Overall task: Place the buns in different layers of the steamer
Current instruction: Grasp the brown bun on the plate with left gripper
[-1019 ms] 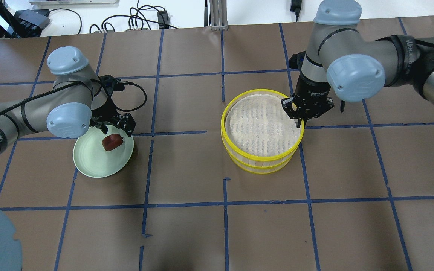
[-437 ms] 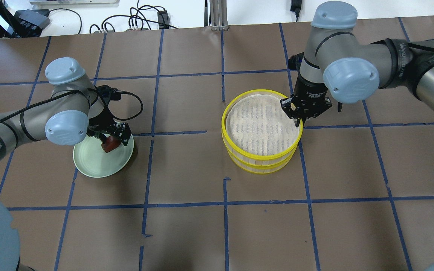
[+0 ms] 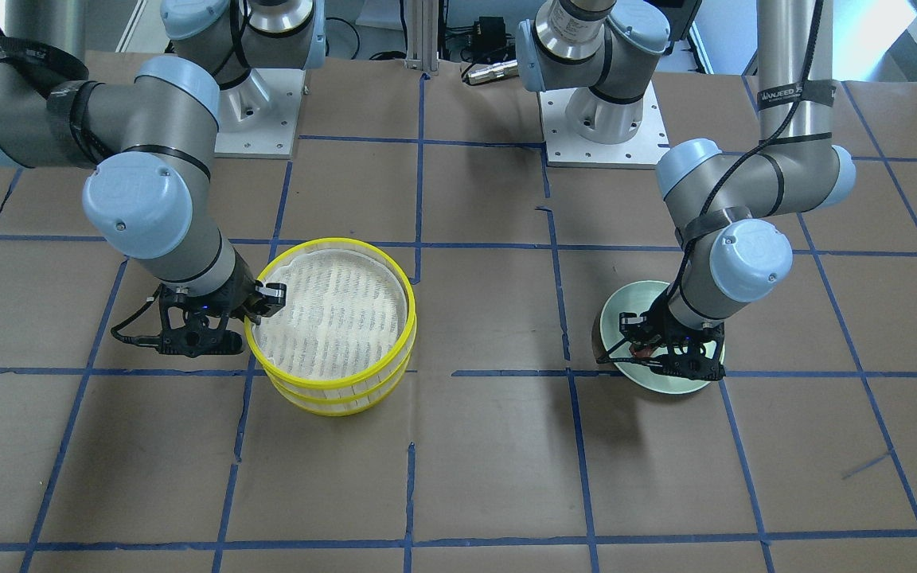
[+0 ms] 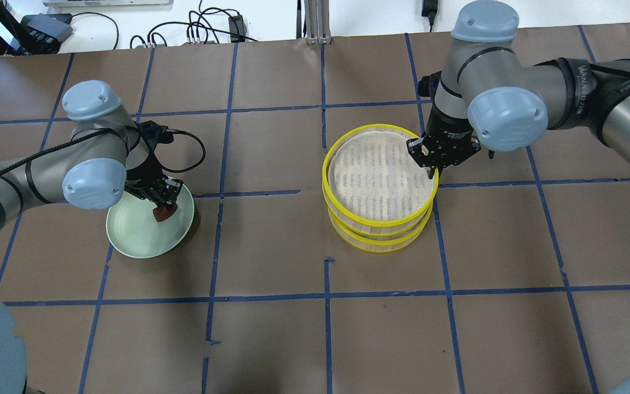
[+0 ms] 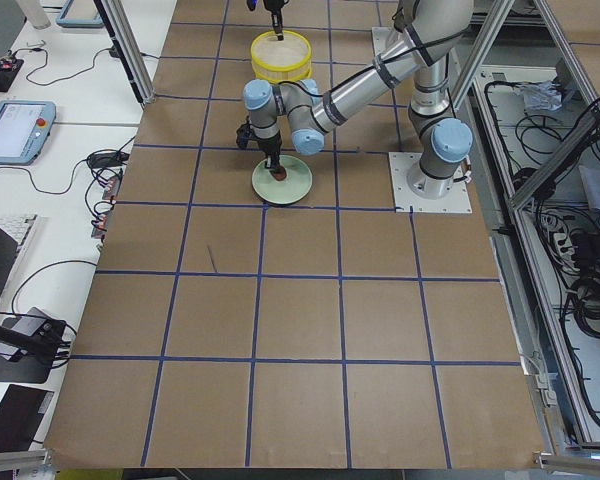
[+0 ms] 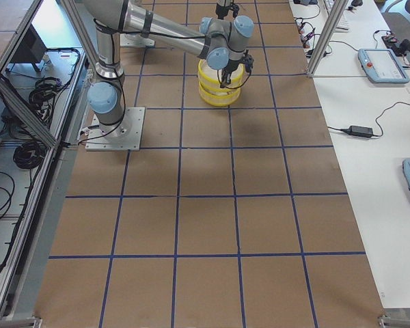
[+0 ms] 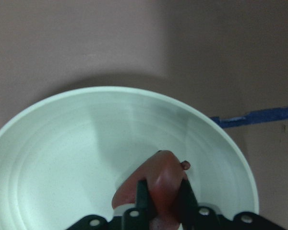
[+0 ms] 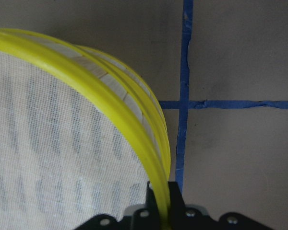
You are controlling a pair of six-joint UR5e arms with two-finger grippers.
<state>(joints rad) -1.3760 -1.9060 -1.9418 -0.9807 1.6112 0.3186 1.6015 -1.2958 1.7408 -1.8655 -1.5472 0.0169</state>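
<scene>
The reddish-brown bun (image 4: 162, 213) lies on a pale green plate (image 4: 134, 235) at the left. My left gripper (image 4: 163, 204) is shut on it; the left wrist view shows both fingers pressed against the bun (image 7: 158, 179) over the plate (image 7: 62, 158). The steamer's two trays stand stacked at centre right. My right gripper (image 4: 431, 167) is shut on the yellow rim of the top tray (image 4: 325, 171), which sits slightly offset on the lower tray (image 4: 372, 247). The right wrist view shows the pinched rim (image 8: 77, 79). The white bun is out of view.
The brown paper table (image 4: 271, 339) has a grid of blue tape lines. Cables and boxes lie past its far edge (image 4: 205, 30). The robot bases (image 3: 602, 119) stand at the near side in the overhead view.
My left gripper came down onto the plate and closed on the reddish-brown bun. My right gripper stayed shut on the top tray's rim and shifted it slightly on the lower tray.
</scene>
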